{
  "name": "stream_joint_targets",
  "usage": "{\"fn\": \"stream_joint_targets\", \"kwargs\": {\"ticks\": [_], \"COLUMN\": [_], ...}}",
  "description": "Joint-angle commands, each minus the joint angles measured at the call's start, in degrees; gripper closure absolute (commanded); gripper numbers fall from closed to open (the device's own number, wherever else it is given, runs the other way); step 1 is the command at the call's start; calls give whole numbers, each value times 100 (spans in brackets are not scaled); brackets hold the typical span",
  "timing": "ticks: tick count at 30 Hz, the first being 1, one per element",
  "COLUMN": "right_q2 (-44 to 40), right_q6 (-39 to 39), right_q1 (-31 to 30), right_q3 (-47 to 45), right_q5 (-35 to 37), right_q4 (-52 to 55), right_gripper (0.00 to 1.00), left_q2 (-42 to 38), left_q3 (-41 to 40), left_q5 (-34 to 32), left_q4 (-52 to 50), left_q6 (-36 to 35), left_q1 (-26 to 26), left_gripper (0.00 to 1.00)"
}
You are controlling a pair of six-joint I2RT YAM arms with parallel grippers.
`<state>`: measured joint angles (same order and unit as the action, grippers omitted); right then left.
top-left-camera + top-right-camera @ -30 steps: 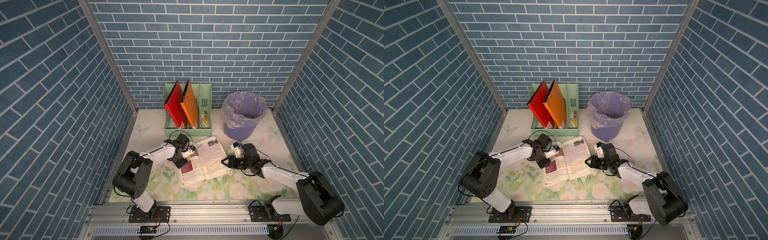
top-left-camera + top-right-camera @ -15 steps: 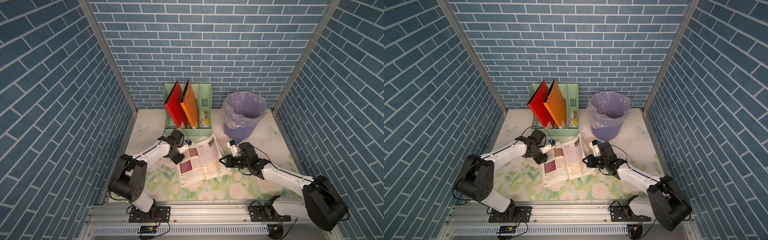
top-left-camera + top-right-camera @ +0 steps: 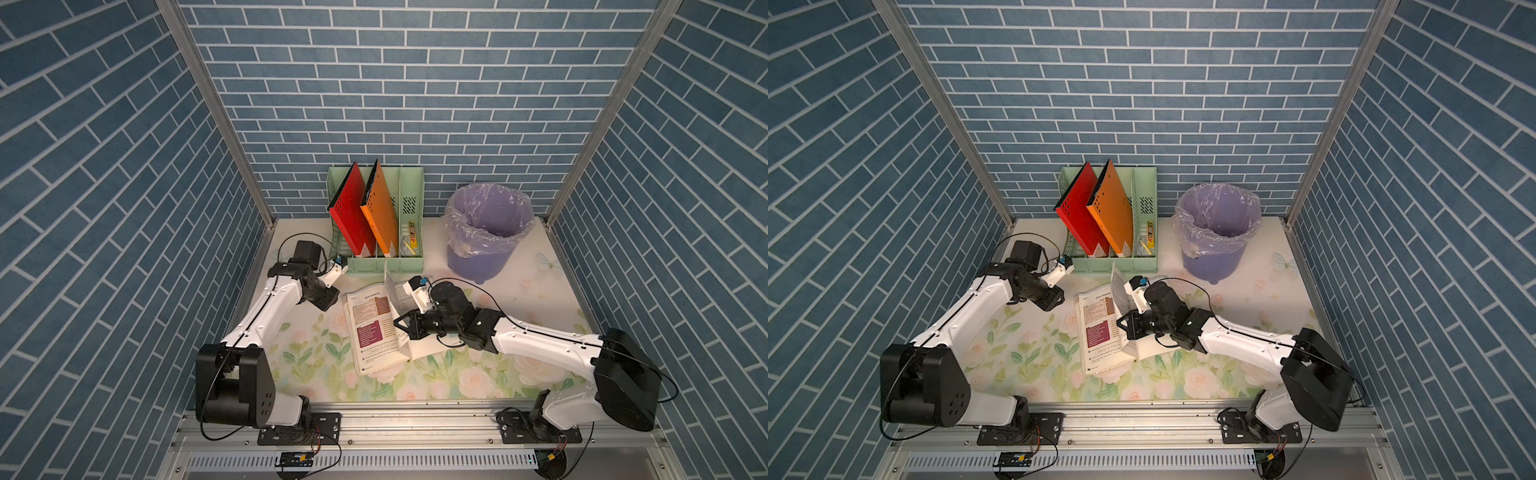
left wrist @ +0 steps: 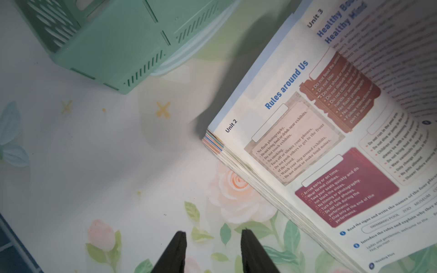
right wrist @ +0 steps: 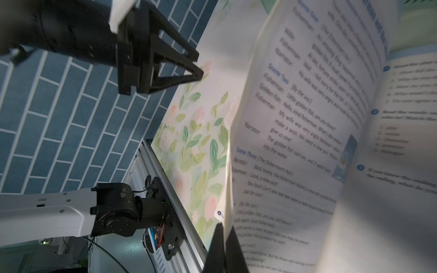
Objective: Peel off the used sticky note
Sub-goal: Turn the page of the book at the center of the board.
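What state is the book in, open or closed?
Open: the book lies spread on the table, printed pages facing up, and the right gripper pinches one page, holding it raised.

Open textbook (image 3: 374,332) at centre of desk (image 3: 307,365), storage behind.
Just beside the textbook's left edge, the left claw (image 3: 327,305), over bare desk; over its right half the right claw (image 3: 397,323), a raised page (image 3: 391,289) pinched in it. Behind the textbook a file organizer (image 3: 374,264), folders (image 3: 351,220) in its left compartments; waste bin (image 3: 478,262) right of the organizer.
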<state>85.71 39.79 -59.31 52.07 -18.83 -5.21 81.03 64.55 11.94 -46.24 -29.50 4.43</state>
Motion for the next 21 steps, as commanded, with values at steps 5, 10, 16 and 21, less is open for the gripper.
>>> {"fn": "stream_joint_targets", "kwargs": {"ticks": [5, 10, 16, 21], "right_q2": [1831, 2486, 2041, 1097], "right_q6": [-532, -579, -462, -415], "right_q1": [-903, -925, -899, -699], "right_q3": [1387, 1819, 1651, 1123], "right_q5": [286, 224, 145, -25], "right_q4": [697, 718, 315, -77], "right_gripper": [97, 83, 41, 27], "left_q2": [-155, -1, 339, 518], "left_q3": [653, 219, -406, -402], "left_q5": [690, 697, 573, 460], "left_q4": [-658, -282, 372, 502], "left_q6": [-106, 151, 491, 566], "left_q1": [-45, 373, 883, 1140], "left_gripper": [54, 55, 55, 55]}}
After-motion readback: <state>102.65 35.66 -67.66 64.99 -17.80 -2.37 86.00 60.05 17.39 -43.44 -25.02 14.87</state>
